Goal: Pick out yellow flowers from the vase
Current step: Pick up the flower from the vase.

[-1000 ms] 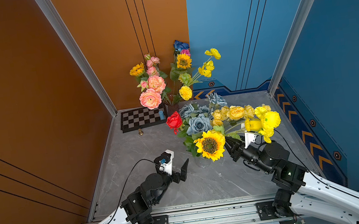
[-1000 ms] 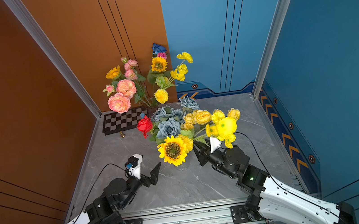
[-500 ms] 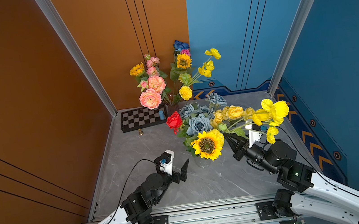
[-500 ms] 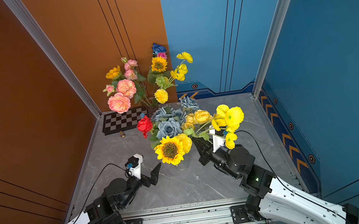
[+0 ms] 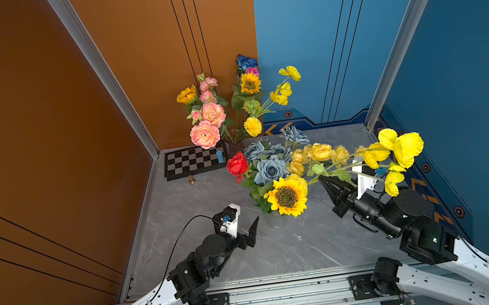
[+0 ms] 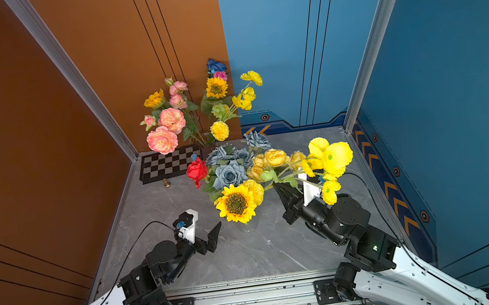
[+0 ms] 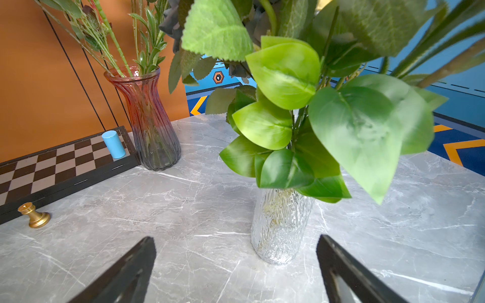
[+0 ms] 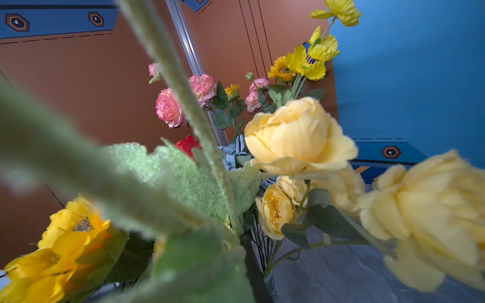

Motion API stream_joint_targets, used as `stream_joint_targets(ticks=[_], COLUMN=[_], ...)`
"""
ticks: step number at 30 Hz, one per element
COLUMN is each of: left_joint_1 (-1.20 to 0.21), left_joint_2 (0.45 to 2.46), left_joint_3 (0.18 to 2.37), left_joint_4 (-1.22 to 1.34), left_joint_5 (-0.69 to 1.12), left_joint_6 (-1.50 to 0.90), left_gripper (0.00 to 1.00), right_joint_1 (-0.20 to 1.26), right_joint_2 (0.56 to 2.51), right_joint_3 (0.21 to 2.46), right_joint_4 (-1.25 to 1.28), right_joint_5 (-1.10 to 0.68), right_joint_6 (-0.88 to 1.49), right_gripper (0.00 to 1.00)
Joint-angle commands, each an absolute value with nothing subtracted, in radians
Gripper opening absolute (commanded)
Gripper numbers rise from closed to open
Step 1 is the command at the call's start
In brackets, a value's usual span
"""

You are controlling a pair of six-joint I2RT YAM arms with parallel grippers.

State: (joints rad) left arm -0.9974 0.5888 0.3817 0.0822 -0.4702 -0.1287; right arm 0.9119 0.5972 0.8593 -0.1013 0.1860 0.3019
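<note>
Yellow poppies (image 5: 403, 148): I read the right fingers (image 5: 331, 191) clamped on their stem, right of the vase (image 5: 276, 220); left fingers (image 5: 253, 229) spread wide, empty.

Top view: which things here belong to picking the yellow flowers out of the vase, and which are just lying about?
Job: yellow poppies in the shut right gripper; sunflower; pale-yellow roses; clear vase; open left gripper.
Just there: chessboard; blue cylinder; gold chess piece; red rose; grey-blue roses.
</note>
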Motion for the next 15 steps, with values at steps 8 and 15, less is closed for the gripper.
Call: stream_joint_targets(ticks=[8,15], left_joint_1=[-1.013,-1.014], left_joint_2=[0.597,0.594], left_joint_3=[0.431,0.436], left_joint_4=[0.098,0.097], left_joint_5=[-0.475,-0.474], left_joint_6=[-0.104,-0.091], left_gripper=[0.98,0.98], right_joint_1=[0.919,0.92], right_joint_2=[0.552,0.544], right_joint_3=[1.062,1.2], right_joint_4=[-0.36,-0.544], right_joint_5=[0.231,0.288], right_joint_6=[0.228,0.252], right_gripper=[0.0,0.0])
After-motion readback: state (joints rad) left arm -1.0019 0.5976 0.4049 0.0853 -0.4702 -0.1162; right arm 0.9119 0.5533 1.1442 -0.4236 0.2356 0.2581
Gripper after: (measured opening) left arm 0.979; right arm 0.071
